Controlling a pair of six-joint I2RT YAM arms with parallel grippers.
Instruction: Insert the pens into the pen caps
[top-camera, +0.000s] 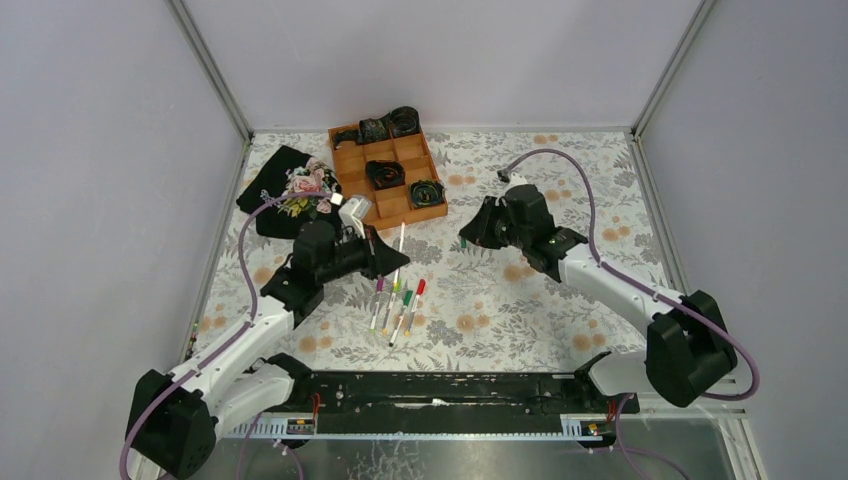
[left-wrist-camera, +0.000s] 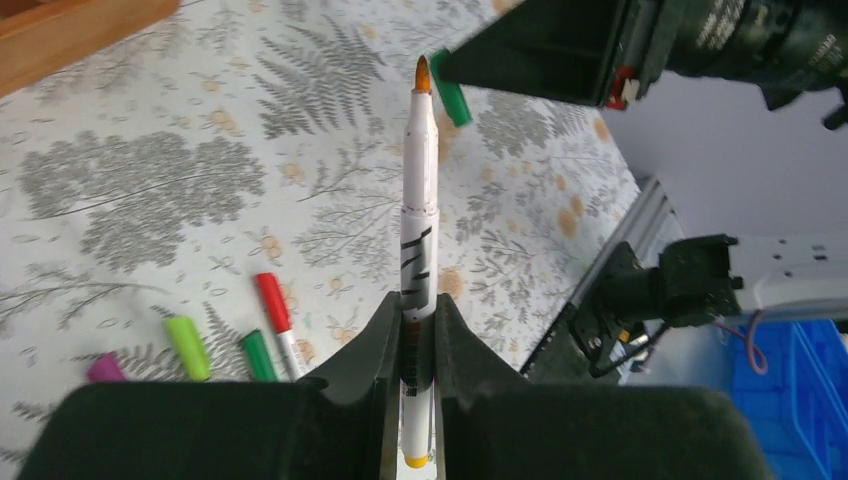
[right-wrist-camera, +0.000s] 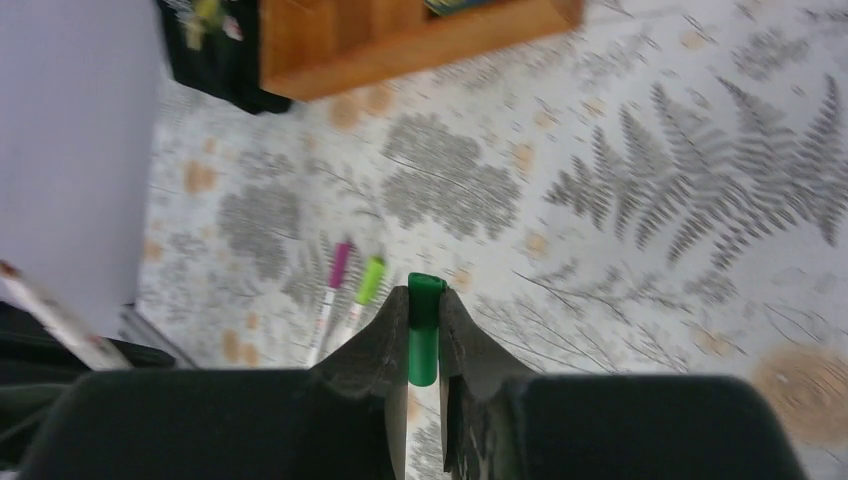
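My left gripper (left-wrist-camera: 418, 312) is shut on a white pen (left-wrist-camera: 419, 215) with an orange tip and a yellow end; the tip points toward the right gripper. My right gripper (right-wrist-camera: 424, 300) is shut on a dark green pen cap (right-wrist-camera: 423, 335), which also shows in the left wrist view (left-wrist-camera: 452, 100) just right of the pen tip, apart from it. In the top view the left gripper (top-camera: 385, 262) and right gripper (top-camera: 468, 236) hover above the table. Several pens (top-camera: 398, 305) lie between the arms with red (left-wrist-camera: 272, 300), green (left-wrist-camera: 258, 352), lime (left-wrist-camera: 187, 345) and magenta (left-wrist-camera: 103, 367) caps on them.
A wooden compartment tray (top-camera: 352, 172) holding black coiled items stands at the back centre. A black cloth with a flower print (top-camera: 285, 180) lies left of it. The table has a fern-print cover (top-camera: 560, 300).
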